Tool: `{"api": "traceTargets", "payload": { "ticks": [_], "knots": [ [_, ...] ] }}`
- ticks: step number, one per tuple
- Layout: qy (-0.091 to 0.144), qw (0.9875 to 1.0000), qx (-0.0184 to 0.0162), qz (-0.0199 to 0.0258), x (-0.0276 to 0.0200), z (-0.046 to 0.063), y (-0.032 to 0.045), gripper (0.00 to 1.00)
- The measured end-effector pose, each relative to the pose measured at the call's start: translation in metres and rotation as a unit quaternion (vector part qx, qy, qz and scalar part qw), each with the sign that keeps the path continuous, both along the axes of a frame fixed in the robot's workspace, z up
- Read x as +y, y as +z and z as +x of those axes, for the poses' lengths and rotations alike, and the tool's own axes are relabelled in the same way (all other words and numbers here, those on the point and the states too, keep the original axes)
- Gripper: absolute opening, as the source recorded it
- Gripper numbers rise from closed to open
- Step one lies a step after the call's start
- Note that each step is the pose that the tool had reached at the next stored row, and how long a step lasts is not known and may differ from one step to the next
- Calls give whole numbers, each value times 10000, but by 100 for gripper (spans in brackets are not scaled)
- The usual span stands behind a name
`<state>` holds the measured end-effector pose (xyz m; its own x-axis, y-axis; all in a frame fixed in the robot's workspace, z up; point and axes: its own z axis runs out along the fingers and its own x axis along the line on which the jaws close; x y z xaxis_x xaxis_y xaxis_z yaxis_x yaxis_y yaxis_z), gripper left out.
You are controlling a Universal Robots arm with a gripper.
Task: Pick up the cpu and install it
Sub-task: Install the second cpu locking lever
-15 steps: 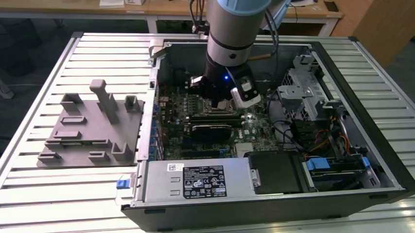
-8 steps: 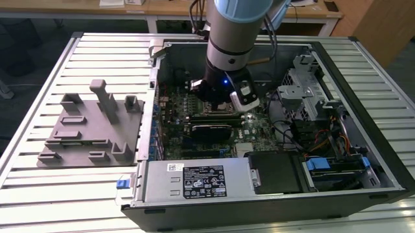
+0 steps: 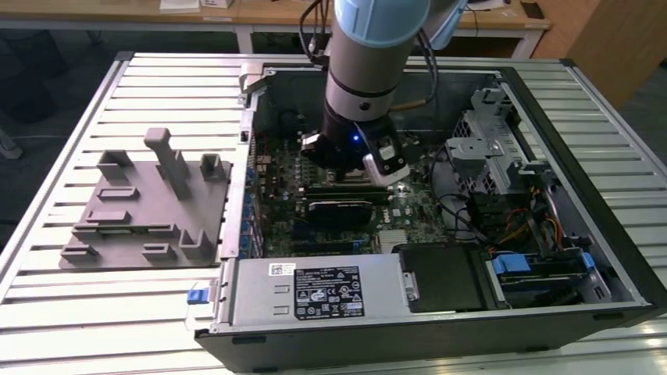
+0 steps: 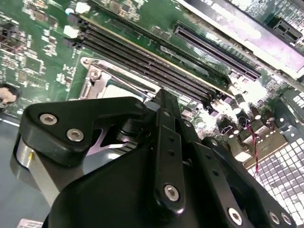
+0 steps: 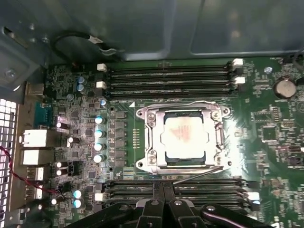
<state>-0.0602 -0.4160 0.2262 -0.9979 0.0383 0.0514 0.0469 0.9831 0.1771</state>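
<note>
**Silvery chip seated in its socket, arm poised above the green board**

Green circuit board (image 5: 266, 156) lies flat inside an open computer case (image 3: 583, 78), which rests on a ribbed metal desk (image 3: 167, 86). The cpu (image 5: 184, 137), a square chip with a pale metal top, sits inside the metal-framed socket (image 5: 151, 142) at the middle of the board in the first wrist view; in the second wrist view only a corner of it (image 4: 118, 88) shows past the gripper body. Long black memory slots (image 5: 166, 78) run along one side of the socket, and a second bank (image 5: 213, 187) runs along the opposite side, close to the frame. A row of small capacitors (image 5: 99, 137) stands beside the socket, and a round coin battery (image 5: 284, 87) lies well apart from it. The gripper (image 5: 164, 209) hangs over the nearer slot bank, holding nothing; its fingers are closed. In the exterior view the arm (image 3: 370, 70) reaches down into the case, with drive cages (image 3: 490, 141) at the exterior view's right and a grey plastic tray (image 3: 146, 211) with upright posts on the desk at the exterior view's left.
</note>
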Motion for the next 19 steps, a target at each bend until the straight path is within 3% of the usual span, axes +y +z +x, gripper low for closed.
{"api": "traceTargets", "payload": {
  "ticks": [3,6,9,14,17,19],
  "knots": [
    [1,10000,1,7,-14,-20,-42,11],
    [2,10000,0,47,-27,-39,-84,11],
    [6,9999,0,127,-37,-63,-112,11],
    [15,9995,0,318,-47,-130,-143,11],
    [19,9993,0,376,-49,-173,-162,11],
    [22,9992,-1,389,-53,-187,-182,11]
  ]
}}
